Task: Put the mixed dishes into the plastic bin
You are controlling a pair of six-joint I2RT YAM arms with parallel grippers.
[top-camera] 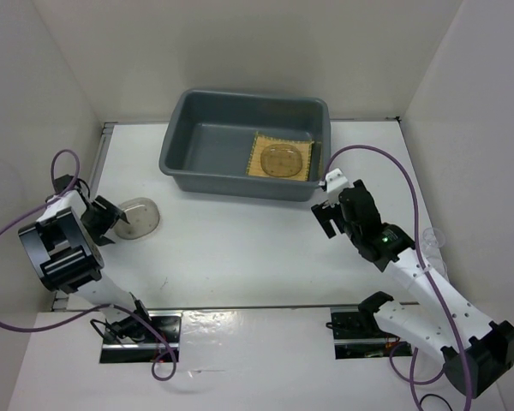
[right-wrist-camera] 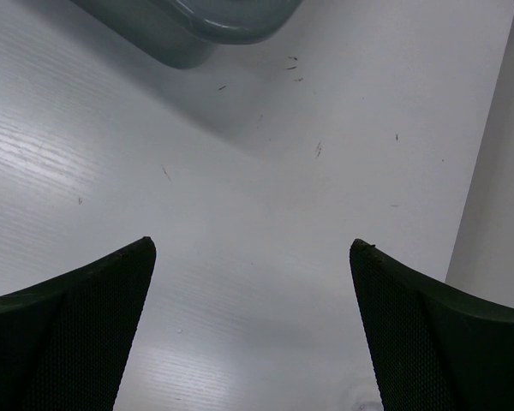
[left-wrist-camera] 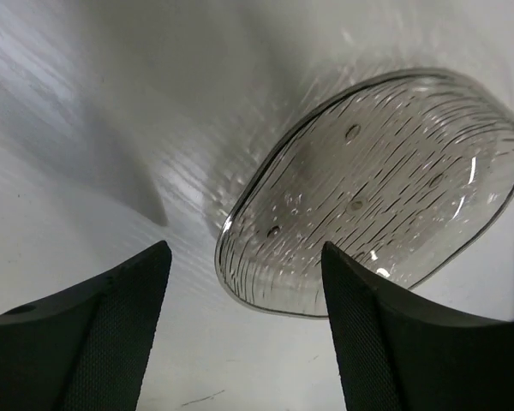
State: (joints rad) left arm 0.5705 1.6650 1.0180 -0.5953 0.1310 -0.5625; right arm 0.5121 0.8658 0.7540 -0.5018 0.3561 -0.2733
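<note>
Done: bamboo mat with a round plate on it lies in the grey bin, upper centre.
Remaining: clear ribbed plate on the table, left side.
Left gripper: jaws apart, straddling that plate's rim, not clamped.
Right gripper: spread wide, empty.

- Folded tight on the left: left arm bent sharply at the elbow, wrist turned toward the right.
- Angled low and rightward at the left end effector, with dark fingers parted, a clear gap between them, nothing clamped.
- Reaching forward and leftward on the right: right arm extended from its base at the near right corner.
- Tilted downward at the right end effector, jaws spread wide, textured pads well apart, gripping nothing.
</note>
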